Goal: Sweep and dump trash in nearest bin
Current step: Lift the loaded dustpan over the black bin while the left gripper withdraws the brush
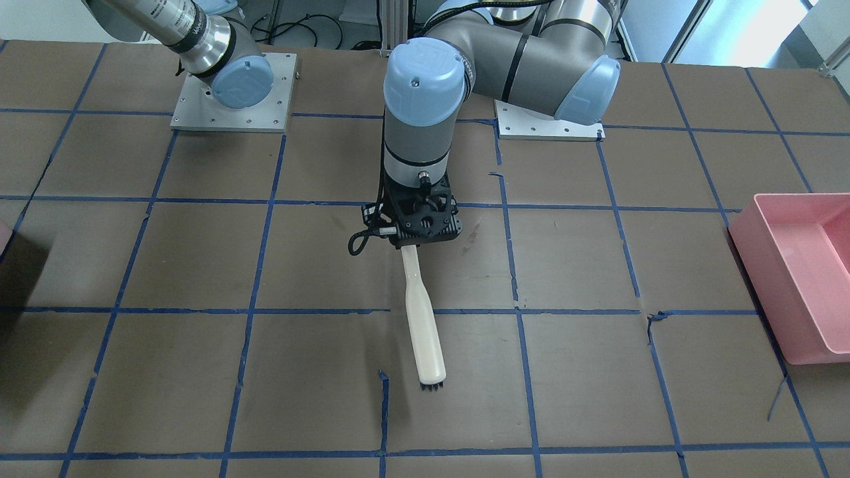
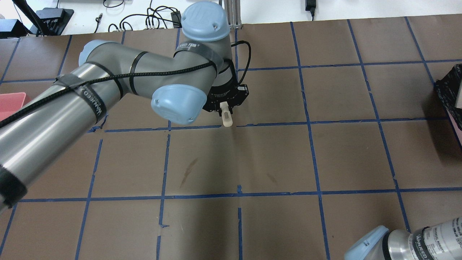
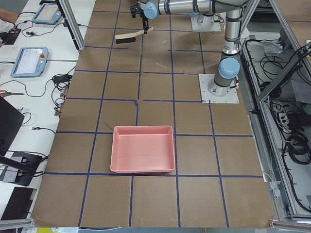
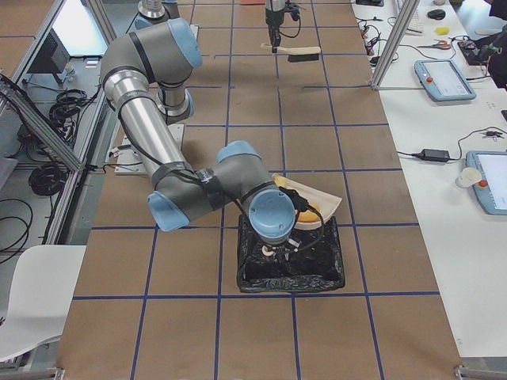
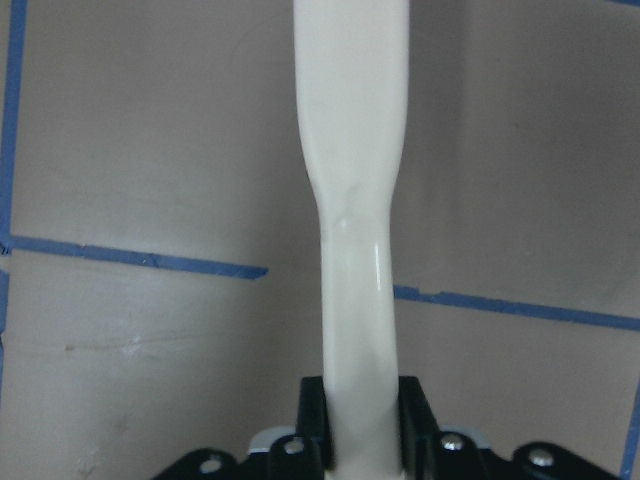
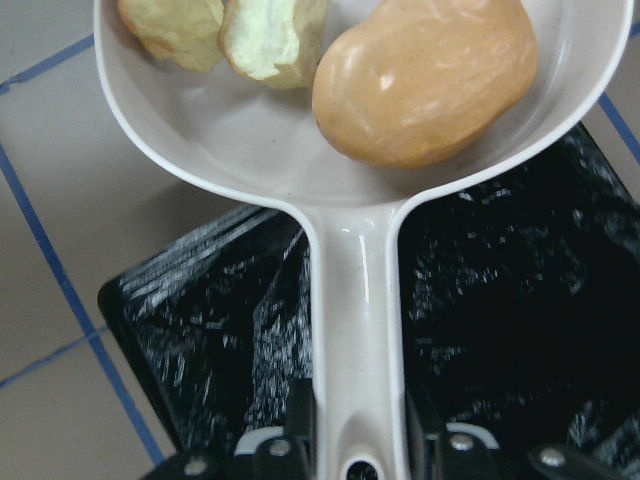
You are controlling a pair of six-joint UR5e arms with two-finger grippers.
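Observation:
My right gripper (image 6: 360,445) is shut on the handle of a white dustpan (image 6: 300,170). The pan holds the trash: a smooth tan potato-like lump (image 6: 425,85) and two torn bread chunks (image 6: 175,25) (image 6: 270,35). It hangs level over the bin (image 4: 291,261), which is lined with a black bag; in the overhead view only the bin's edge (image 2: 449,90) shows at the right. My left gripper (image 1: 415,242) is shut on the cream handle of a brush (image 1: 422,318) with black bristles, held out low over mid-table.
A large pink rectangular tub (image 1: 797,265) stands open near the table's end on my left side, also in the exterior left view (image 3: 143,150). The table (image 2: 274,159) is brown paper with a blue tape grid. Operator desks with tablets and cables run along its far side.

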